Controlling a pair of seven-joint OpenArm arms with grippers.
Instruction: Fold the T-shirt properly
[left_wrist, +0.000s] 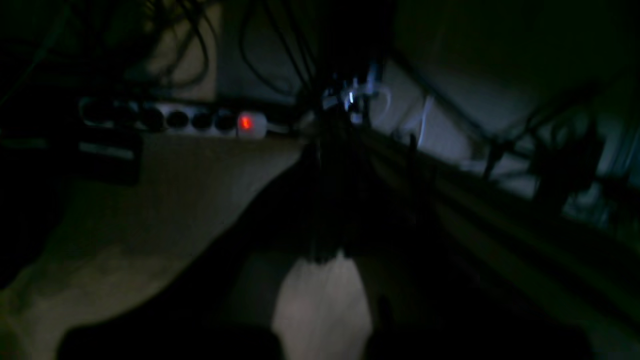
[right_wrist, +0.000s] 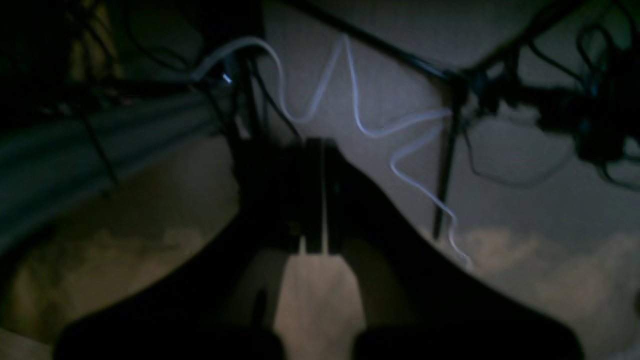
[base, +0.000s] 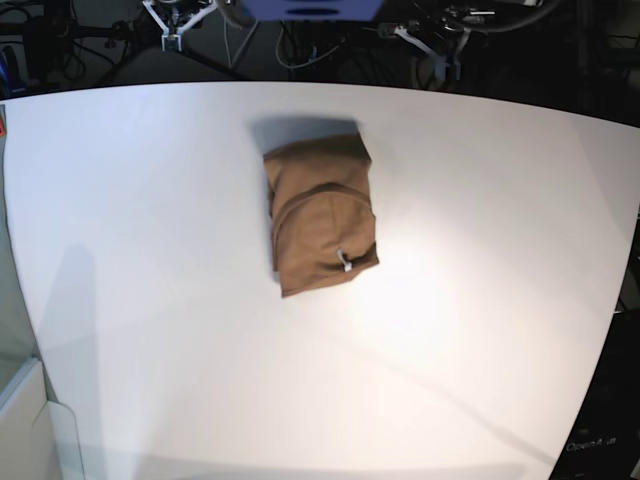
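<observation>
The T-shirt (base: 320, 212) lies folded into a small packet near the middle of the white table (base: 480, 300) with no arm over it in the base view — both pincers pressed together and holding nothing — so I judge only a check remains.

Wrist views very dark, blurred; base view bright, soft shadows, edges bowed
</observation>
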